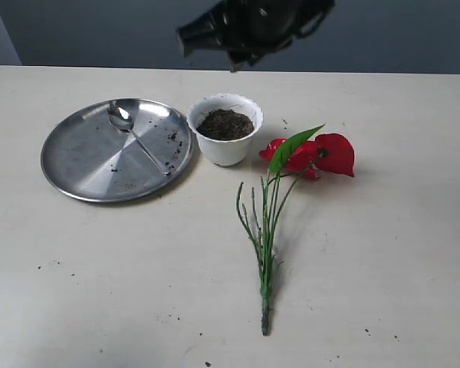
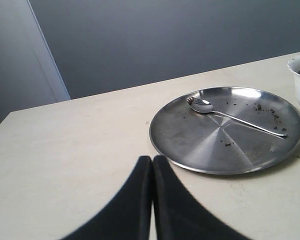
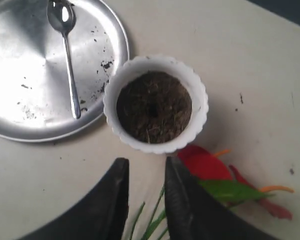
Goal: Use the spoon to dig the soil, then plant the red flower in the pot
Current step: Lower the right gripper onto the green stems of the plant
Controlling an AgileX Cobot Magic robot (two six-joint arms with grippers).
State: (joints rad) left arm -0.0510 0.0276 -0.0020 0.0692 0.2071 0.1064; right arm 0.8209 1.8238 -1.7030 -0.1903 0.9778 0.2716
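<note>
The white scalloped pot [image 1: 225, 146] stands mid-table, filled with dark soil [image 3: 154, 107] that has a small dent in its middle. Left of the pot, the spoon [image 1: 138, 138] lies on the round steel plate [image 1: 84, 165], with nothing holding it. The red flower [image 1: 326, 153] lies flat on the table to the right of the pot, its green stems [image 1: 264, 230] trailing towards the front. My right gripper [image 3: 147, 161] hovers mostly shut high above the pot and flower, holding nothing. My left gripper [image 2: 152, 159] is shut and empty, high over the table beside the plate [image 2: 200, 150].
Soil crumbs are scattered on the plate and across the table's front part [image 1: 169, 316]. The right arm [image 1: 253, 27] shows as a dark shape at the top of the exterior view. The table's far edge meets a grey wall.
</note>
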